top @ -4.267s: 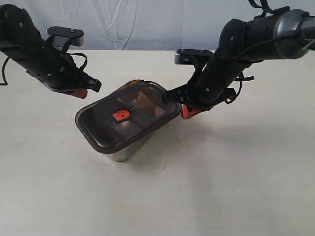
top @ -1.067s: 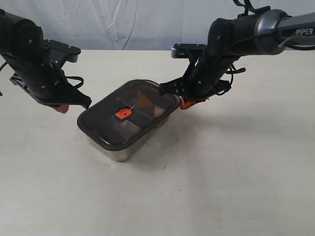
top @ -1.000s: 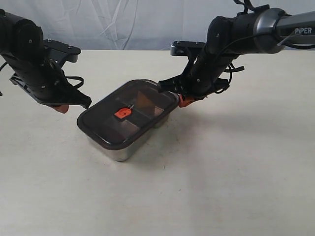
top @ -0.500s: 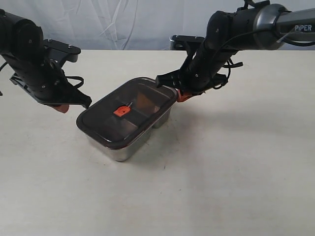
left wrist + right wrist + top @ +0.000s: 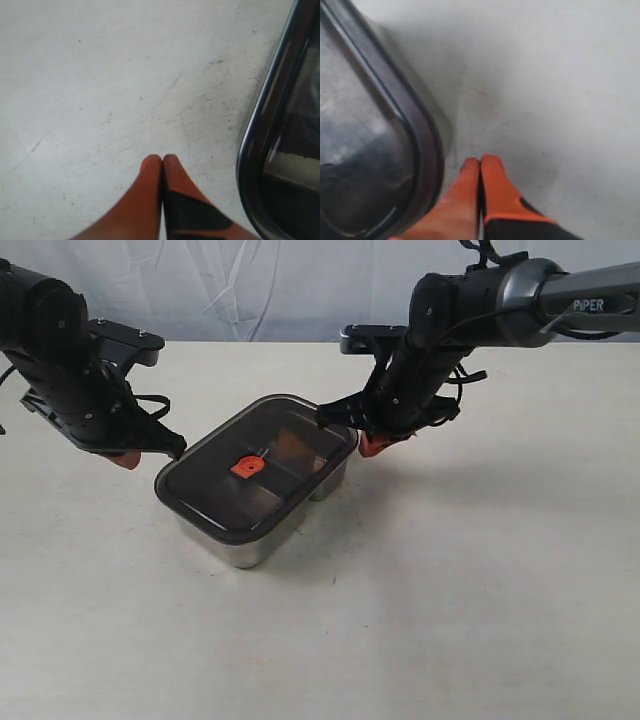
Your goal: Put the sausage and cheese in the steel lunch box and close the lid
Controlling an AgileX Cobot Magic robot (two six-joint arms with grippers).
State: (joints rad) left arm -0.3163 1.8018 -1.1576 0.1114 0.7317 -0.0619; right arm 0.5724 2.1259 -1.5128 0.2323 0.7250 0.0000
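Closed box with both arms beside it. The shiny rectangular stainless steel lunch box stands on your pale table. The dark smoky see-through lid, with its small orange centre tab, lies flat over the whole rim. Through the lid you can make out the yellow-orange cheese wedge in the compartment nearer your right arm; the sausage cannot be told apart under the dark plastic. Your left gripper hangs just beside the lid's left end, clear of it, orange fingers pressed together on nothing. Your right gripper hangs close against the lid's opposite end, fingers likewise pressed together and empty; whether it touches the lid cannot be told.
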